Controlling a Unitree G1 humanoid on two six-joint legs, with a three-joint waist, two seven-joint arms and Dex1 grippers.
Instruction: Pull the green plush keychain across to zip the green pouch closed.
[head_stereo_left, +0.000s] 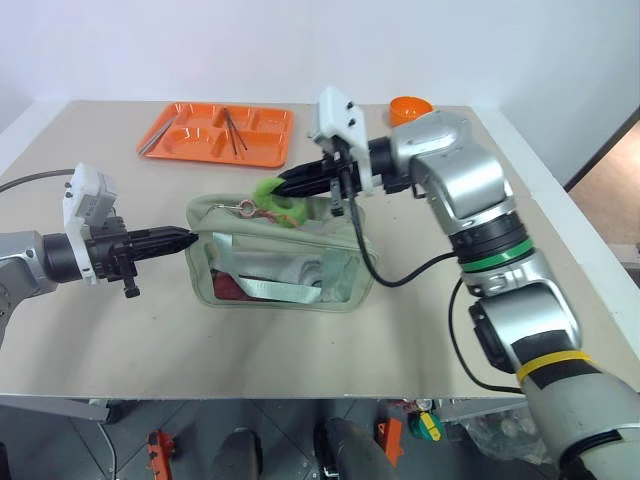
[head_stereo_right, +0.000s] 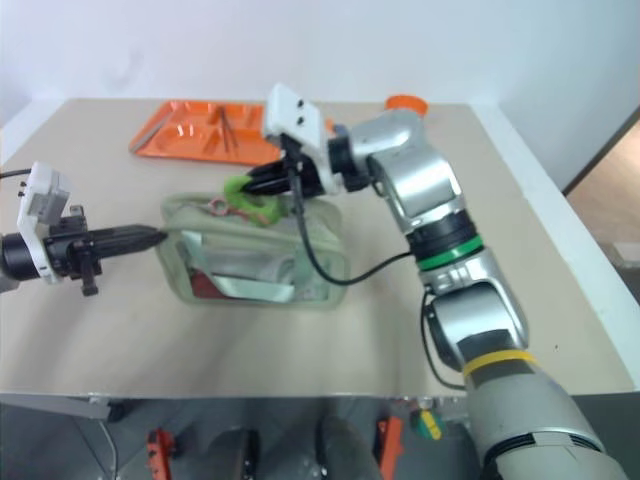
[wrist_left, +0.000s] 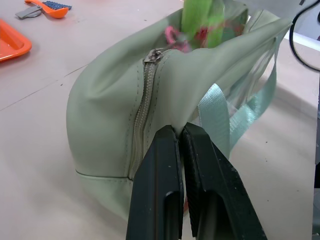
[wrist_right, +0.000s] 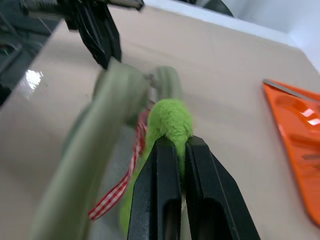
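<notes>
The pale green pouch (head_stereo_left: 285, 265) sits mid-table, clear window facing me, red and white contents inside. My left gripper (head_stereo_left: 188, 239) is shut on the fabric at the pouch's left end, beside the zipper (wrist_left: 146, 95). The lime-green plush keychain (head_stereo_left: 275, 200) lies over the pouch's top, left of centre, with a red checked ribbon and a pink ring (head_stereo_left: 245, 208) by it. My right gripper (head_stereo_left: 283, 186) reaches in from the right and is shut on the plush keychain (wrist_right: 170, 119).
An orange tray (head_stereo_left: 216, 133) with utensils lies at the table's far left. An orange bowl (head_stereo_left: 410, 107) stands at the far edge behind my right arm. A black cable (head_stereo_left: 375, 265) hangs from my right wrist over the pouch's right end.
</notes>
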